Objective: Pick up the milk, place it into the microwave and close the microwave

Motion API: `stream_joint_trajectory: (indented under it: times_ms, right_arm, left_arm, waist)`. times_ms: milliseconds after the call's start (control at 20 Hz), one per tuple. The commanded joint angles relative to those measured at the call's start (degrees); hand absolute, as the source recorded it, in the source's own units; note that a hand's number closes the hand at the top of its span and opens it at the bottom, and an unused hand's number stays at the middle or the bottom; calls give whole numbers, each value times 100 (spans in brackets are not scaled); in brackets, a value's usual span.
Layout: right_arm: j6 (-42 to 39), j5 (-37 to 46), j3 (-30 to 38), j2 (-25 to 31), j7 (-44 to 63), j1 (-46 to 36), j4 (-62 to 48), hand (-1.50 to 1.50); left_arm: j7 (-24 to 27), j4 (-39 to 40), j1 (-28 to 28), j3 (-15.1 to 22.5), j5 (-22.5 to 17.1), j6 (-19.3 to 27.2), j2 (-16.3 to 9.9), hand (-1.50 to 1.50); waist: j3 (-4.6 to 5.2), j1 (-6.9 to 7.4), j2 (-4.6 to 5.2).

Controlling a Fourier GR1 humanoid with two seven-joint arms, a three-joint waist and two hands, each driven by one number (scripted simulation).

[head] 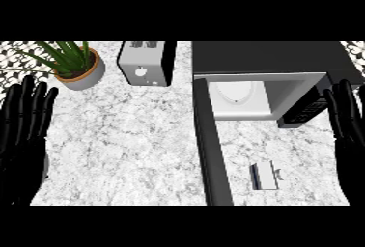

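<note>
Milk untouched, microwave open.
Both hands, left hand [25,128] and right hand [347,118], rest with fingers straight; the right should approach the milk [264,175] squarely near the tabletop's [128,144] front edge, avoiding the microwave [271,82] door [214,154].

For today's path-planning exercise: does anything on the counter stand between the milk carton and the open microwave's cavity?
Nothing visible does. The milk carton lies on bare counter in front of the microwave; its door hangs open to the carton's left, beside the path.

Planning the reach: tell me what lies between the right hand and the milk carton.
In the head view, only bare speckled marble counter separates the open right hand from the small white milk carton lying before the open microwave.
</note>
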State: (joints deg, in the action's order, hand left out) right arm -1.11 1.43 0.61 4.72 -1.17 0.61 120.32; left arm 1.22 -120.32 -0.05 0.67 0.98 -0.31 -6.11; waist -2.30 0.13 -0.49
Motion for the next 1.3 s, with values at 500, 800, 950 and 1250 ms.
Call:
stream_joint_trajectory:
  times_ms: [500,800,950,1250]
  right_arm:
    - [-185,456,-1246,-428,-329,3249,1497,-150]
    - [-24,352,-1158,-392,-760,3492,1166,-150]
    - [299,733,-1680,-469,-1422,3932,667,-150]
    - [301,404,-1403,-470,-1952,3601,-308,-150]
  left_arm:
    - [-15,-506,1719,1603,-367,1482,606,-150]
    - [1050,-487,2771,2629,-125,1622,610,-150]
    - [1585,-466,3510,2519,-310,1261,418,-150]
    - [2427,85,3703,2740,-410,1274,471,-150]
  waist:
    - [229,-98,-1]
    - [229,-22,27]
    - [231,-5,12]
    - [229,9,30]
